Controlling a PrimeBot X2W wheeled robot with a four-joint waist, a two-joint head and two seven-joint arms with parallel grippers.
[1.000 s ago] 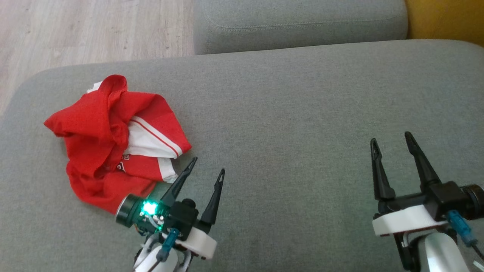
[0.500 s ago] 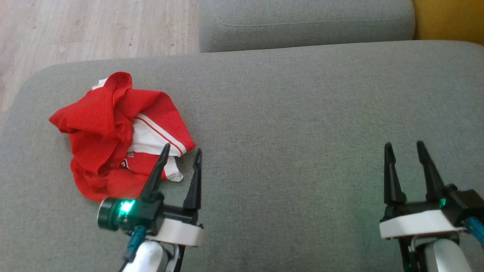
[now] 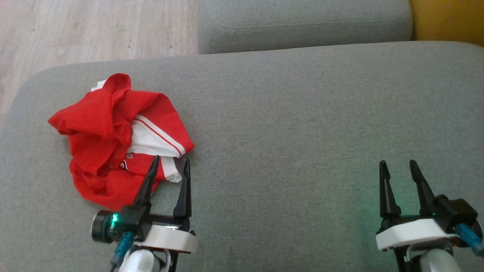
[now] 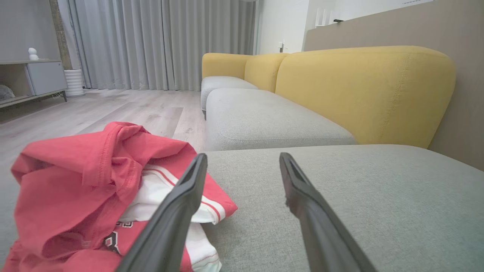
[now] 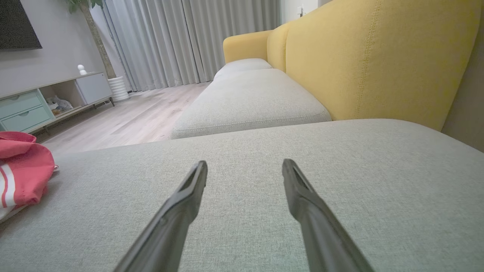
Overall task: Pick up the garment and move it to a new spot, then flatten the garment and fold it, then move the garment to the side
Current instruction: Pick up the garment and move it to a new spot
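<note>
The garment [image 3: 109, 139] is a crumpled red top with white panels and red stripes, heaped at the left of the grey sofa cushion [image 3: 287, 124]. In the left wrist view the garment [image 4: 87, 189] lies at the lower left. My left gripper [image 3: 171, 161] stands open at the heap's near right corner, its left finger over the white hem and nothing held; it shows open in its own view too [image 4: 242, 156]. My right gripper [image 3: 397, 163] is open and empty over bare cushion at the lower right, also seen open in its own view [image 5: 244, 162]. There an edge of the garment [image 5: 22, 166] shows at far left.
A second grey seat cushion [image 3: 302, 22] adjoins at the back, with a yellow backrest [image 4: 359, 90] to the right. Wooden floor [image 3: 90, 30] lies beyond the cushion's rounded left end. A low cabinet [image 5: 49, 98] and curtains [image 4: 159, 41] stand across the room.
My left gripper swung left and straightened, coming against the garment's near right corner. My right gripper drew back toward the near edge. The garment has not moved.
</note>
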